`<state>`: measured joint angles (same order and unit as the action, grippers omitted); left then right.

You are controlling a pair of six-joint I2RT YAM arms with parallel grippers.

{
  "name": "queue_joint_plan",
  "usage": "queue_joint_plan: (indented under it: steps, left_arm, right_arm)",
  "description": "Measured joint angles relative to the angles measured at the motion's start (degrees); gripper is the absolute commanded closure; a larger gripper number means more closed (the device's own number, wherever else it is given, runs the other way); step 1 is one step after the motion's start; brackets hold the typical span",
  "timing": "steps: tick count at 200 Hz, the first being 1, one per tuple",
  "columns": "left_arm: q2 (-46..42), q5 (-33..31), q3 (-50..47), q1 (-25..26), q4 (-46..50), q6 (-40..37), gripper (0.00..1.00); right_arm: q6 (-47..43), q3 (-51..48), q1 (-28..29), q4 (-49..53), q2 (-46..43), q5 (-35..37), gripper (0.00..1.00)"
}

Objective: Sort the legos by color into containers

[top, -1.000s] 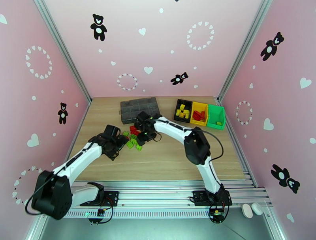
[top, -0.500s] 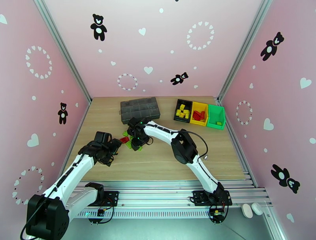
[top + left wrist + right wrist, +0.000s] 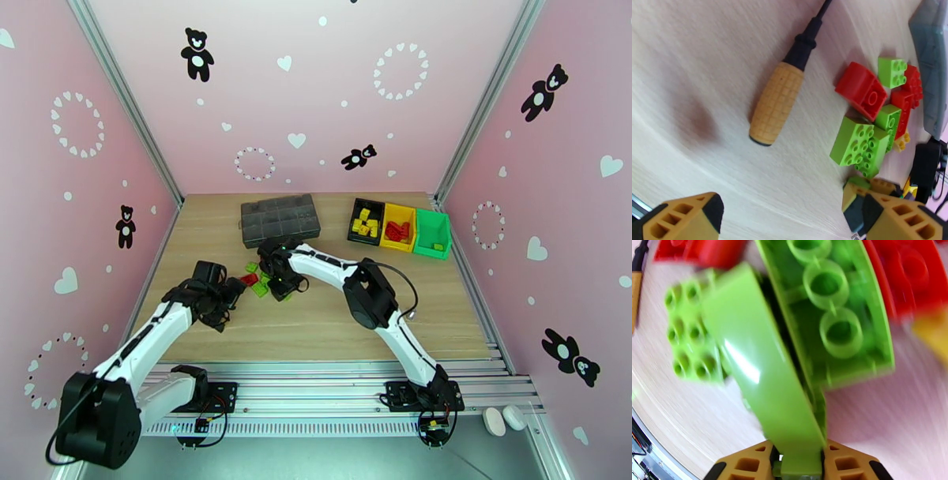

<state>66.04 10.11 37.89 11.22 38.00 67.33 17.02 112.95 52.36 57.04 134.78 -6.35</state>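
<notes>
Right gripper (image 3: pixel 798 468) is clamped on a lime curved brick (image 3: pixel 762 390). The brick runs up from between the pads into the pile, hard against the hollow underside of a second lime brick (image 3: pixel 833 319). Red bricks (image 3: pixel 916 271) crowd the upper right of the right wrist view.

Left gripper (image 3: pixel 790 221) has its jaws wide apart with nothing between them, over bare table (image 3: pixel 691 59).

Top view: the legos (image 3: pixel 257 279) are left of centre, with both grippers right at the pile. The grey organizer box (image 3: pixel 280 217) has its near edge close above it. Open wood runs right and down from the pile to the rail edge, crossed by the right arm's forearm. The containers (image 3: pixel 399 227) are at upper right, well apart from the pile. Black holds yellow bricks, yellow holds red, and green holds one small lime bit.

Left wrist view adds the screwdriver (image 3: pixel 776 104). It lies flat left of the bricks, apart from them, shaft toward the top edge. That view also separates the pile into red, lime and a yellow piece at its lower edge.
</notes>
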Motion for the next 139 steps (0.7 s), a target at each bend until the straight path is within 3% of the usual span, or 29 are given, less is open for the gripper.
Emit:
queue_joint_plan:
  steps: [59,92,139]
  left_arm:
    - [19.8,0.3,18.8,13.0,-5.2,-1.5,0.02]
    - [33.7,4.4,32.6,19.1,-10.3,-2.7,0.02]
    - [51.9,12.4,54.0,23.3,-13.2,-3.9,0.01]
  right_arm:
    - [3.0,-12.9,-6.6,-3.9,-11.8,0.8,0.77]
    - [5.3,-18.7,-16.2,-6.3,-19.0,2.8,0.77]
    - [6.5,-22.1,-31.8,-7.0,-24.0,7.9,0.77]
